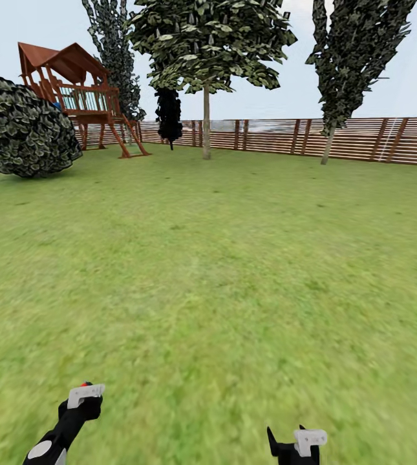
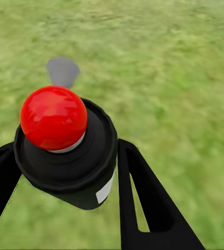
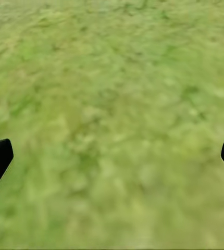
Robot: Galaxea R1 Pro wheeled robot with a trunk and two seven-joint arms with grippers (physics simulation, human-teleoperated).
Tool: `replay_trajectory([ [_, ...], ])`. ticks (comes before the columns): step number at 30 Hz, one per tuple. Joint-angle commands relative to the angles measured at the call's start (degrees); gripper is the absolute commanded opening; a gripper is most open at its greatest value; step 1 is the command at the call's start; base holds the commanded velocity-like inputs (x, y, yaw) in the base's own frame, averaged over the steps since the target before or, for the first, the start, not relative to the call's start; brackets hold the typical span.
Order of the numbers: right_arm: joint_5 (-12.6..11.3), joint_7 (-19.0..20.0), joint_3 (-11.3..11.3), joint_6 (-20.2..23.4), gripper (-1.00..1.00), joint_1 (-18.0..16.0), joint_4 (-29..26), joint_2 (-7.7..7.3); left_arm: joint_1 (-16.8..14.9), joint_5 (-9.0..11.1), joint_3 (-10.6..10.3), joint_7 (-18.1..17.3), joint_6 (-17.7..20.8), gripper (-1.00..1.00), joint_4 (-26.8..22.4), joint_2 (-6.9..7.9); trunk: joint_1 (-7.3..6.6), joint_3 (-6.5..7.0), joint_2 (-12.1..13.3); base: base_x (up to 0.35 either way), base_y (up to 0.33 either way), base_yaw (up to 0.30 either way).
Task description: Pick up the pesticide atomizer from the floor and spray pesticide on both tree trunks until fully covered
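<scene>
A red-brown wooden play tower (image 1: 79, 90) with a peaked roof and slanted ladders stands at the far left of the lawn. In front of it, at the left edge, sits a big round bush (image 1: 21, 126) of dark leaves. A slim black-leaved tree (image 1: 169, 115) stands near the fence, and a tall narrow dark tree (image 1: 114, 45) rises behind the tower. Pale blue sky (image 1: 402, 77) lies above.

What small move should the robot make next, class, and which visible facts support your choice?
Probably drive forward toward the nearer tree by the fence. The left gripper already holds the atomizer, with its red cap visible, yet a wide stretch of lawn separates the robot from both trunks, likely too far to spray.
</scene>
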Motion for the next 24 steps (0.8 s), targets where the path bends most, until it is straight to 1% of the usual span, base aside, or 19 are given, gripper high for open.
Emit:
replay_trajectory([
  [1, 0.00, 0.00, 0.00, 0.00, 1.00, 0.00, 0.00, 0.00, 0.00, 0.02, 0.00, 0.01, 0.00, -1.00, 0.02, 0.00, 0.00, 0.00, 0.00, 0.333, 0.114, 0.000],
  [24, 0.00, 0.00, 0.00, 0.00, 1.00, 0.00, 0.00, 0.00, 0.00, -0.07, -0.13, 0.01, 0.00, -1.00, 0.13, 0.00, 0.00, 0.00, 0.00, 0.333, 0.111, 0.000],
])
